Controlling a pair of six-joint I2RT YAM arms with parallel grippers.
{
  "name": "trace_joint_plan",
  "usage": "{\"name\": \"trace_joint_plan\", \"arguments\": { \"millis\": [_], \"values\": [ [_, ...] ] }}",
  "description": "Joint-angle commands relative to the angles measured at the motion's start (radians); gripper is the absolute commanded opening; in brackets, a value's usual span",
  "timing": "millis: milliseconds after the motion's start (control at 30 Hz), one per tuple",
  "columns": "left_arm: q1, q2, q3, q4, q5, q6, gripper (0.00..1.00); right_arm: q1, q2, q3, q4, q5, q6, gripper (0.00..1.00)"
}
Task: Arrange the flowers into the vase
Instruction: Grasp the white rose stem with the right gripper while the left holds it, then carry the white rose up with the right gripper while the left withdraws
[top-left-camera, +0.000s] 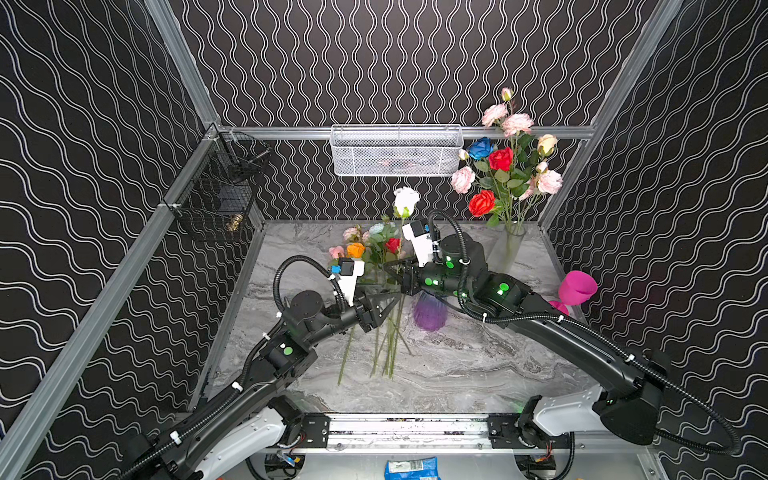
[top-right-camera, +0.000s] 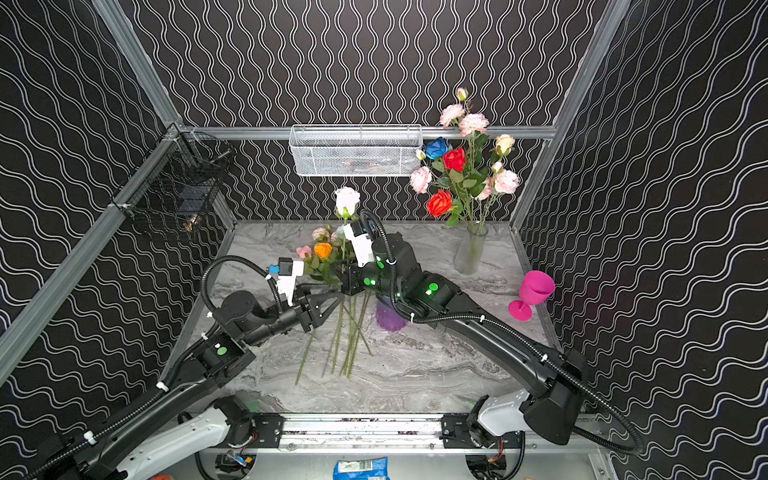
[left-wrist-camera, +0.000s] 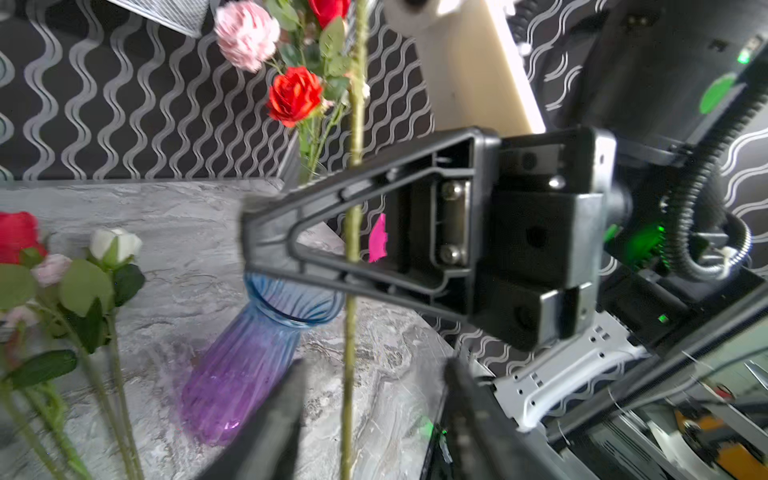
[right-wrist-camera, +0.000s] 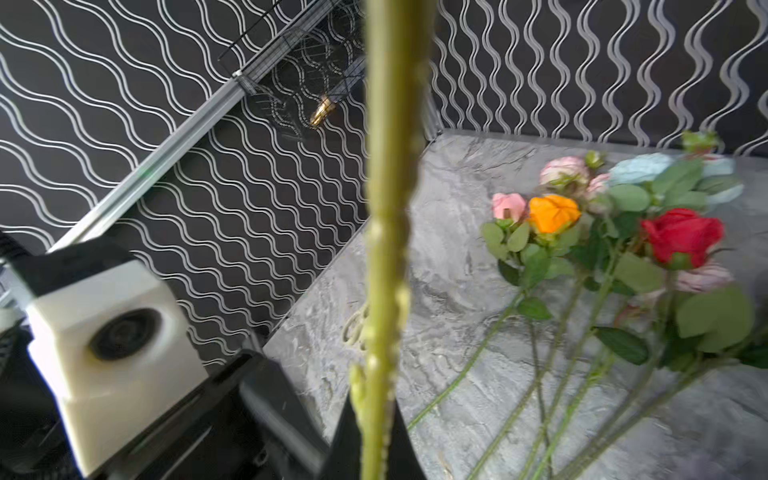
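Near purple vase (top-left-camera: 430, 312), right gripper (right-wrist-camera: 374, 440) clenched on stem (right-wrist-camera: 386, 208), left gripper (left-wrist-camera: 374, 415) released; stem's bloom (top-left-camera: 406, 200) in top views only.

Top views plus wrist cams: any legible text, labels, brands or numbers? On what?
No legible text anywhere.
Crumpled blue-and-white plastic packet, at the near edge in both top views: printed marks, too small and blurred to read.
Round green stickers: blank.

I see a grey marble-patterned table (top-left-camera: 457, 365). Loose flowers (top-left-camera: 390, 353) lie bunched near its middle, stems pointing to the front edge, with a purple ribbed vase (top-left-camera: 430, 313) just beside them. A tall clear vase (top-left-camera: 508, 249) holding flowers stands in the far right corner, and a pink goblet (top-left-camera: 577, 287) sits near the right edge.
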Motion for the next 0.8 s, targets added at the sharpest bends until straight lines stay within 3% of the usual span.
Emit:
{"name": "trace_joint_plan", "arguments": {
  "millis": [0,167,300,367,500,633,767],
  "values": [
    [0.000,-0.078,-0.047,0.005,-0.129,-0.016,0.76,0.009,-0.030,0.039,-0.005,0.130,-0.052,0.01],
    [0.000,-0.244,-0.099,-0.155,-0.406,-0.047,0.82,0.007,-0.040,0.161,-0.093,0.287,-0.144,0.01],
    [0.001,-0.305,-0.084,-0.469,-0.789,-0.237,0.83,0.003,-0.052,0.264,-0.115,0.490,-0.245,0.01],
    [0.001,-0.303,-0.066,-0.600,-0.902,-0.314,0.84,-0.010,-0.055,0.307,-0.113,0.572,-0.290,0.02],
    [0.000,-0.292,-0.058,-0.666,-0.921,-0.319,0.86,-0.080,-0.049,0.359,-0.090,0.687,-0.346,0.03],
    [0.000,-0.290,-0.068,-0.669,-0.905,-0.317,0.86,-0.198,-0.011,0.417,-0.182,0.590,-0.294,0.02],
    [0.000,-0.293,-0.077,-0.668,-0.902,-0.312,0.86,-0.232,-0.027,0.379,-0.187,0.566,-0.290,0.02]
  ]
}}
